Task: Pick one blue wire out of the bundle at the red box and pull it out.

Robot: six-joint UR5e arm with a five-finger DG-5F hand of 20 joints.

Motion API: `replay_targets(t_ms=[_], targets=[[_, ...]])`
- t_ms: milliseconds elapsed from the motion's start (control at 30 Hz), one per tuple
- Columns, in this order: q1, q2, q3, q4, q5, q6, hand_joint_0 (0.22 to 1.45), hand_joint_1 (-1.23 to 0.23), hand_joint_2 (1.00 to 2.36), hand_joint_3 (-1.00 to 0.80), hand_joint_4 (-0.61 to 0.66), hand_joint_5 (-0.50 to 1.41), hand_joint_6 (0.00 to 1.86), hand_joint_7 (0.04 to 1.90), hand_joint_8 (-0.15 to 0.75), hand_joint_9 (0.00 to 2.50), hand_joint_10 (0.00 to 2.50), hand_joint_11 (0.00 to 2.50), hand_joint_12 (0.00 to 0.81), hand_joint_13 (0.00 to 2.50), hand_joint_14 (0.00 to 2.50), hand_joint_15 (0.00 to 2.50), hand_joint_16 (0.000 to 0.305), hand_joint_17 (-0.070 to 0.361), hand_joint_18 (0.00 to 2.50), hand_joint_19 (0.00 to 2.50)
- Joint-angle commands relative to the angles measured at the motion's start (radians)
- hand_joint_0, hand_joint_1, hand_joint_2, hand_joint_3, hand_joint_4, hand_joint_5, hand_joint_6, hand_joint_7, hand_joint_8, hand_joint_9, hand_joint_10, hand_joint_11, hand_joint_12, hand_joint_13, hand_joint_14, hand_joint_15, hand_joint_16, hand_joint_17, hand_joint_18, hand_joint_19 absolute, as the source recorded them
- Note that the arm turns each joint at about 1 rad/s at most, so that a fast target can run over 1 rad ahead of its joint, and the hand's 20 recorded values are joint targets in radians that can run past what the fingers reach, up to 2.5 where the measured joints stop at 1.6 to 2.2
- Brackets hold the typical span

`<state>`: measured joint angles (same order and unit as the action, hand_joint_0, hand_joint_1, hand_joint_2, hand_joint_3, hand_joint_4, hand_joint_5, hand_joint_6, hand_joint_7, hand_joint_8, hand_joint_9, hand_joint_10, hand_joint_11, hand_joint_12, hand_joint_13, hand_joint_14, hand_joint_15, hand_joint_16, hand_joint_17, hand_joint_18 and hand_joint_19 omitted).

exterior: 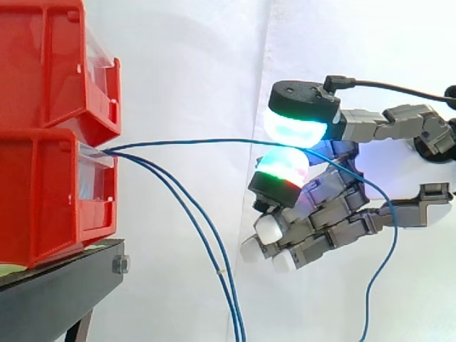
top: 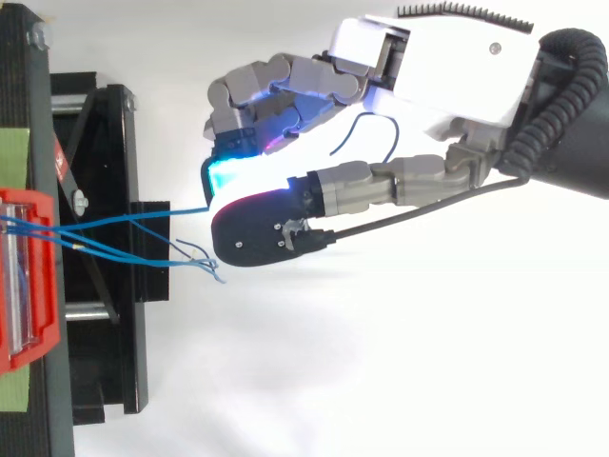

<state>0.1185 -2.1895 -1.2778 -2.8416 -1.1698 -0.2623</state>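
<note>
Pinching one blue wire [exterior: 199, 141] between two glowing pads, the hand [top: 447, 67] held it stretched nearly level from the lower red bin [exterior: 50, 199], while two other blue wires [exterior: 192, 219] drooped beneath.

The robot hand [top: 419, 67] has a white, boxy palm shell with one small round screw head [top: 493, 46] and a black ribbed strip [top: 466, 15] along its edge. Its fingers [top: 285, 81] are made of grey blocky links. The fingertips [exterior: 296, 128] are thick rounded pads in black caps, and they glow green, cyan, red and white.
</note>
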Motion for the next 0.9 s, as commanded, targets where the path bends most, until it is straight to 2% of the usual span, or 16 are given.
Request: replay_targets(t_ms=[0,367,867], targets=[[0.0,-0.001,0.0,0.002,0.009,-0.002,0.62,-0.73,1.02,-0.2,0.29,-0.07,0.57,1.41,0.282,0.93,0.02,0.56,0.381,0.42,0.01,0.16,0.056,0.125,0.35,0.38],[0.006,0.001,0.0,-0.002,0.015,-0.011,0.62,-0.73,1.02,-0.19,0.3,-0.07,0.57,1.4,0.282,0.94,0.02,0.56,0.379,0.42,0.01,0.16,0.055,0.125,0.36,0.38],[0.006,-0.001,0.0,-0.002,0.015,-0.011,0.62,-0.73,1.02,-0.17,0.29,-0.07,0.58,1.39,0.281,0.95,0.02,0.58,0.373,0.44,0.01,0.18,0.055,0.124,0.37,0.38]])
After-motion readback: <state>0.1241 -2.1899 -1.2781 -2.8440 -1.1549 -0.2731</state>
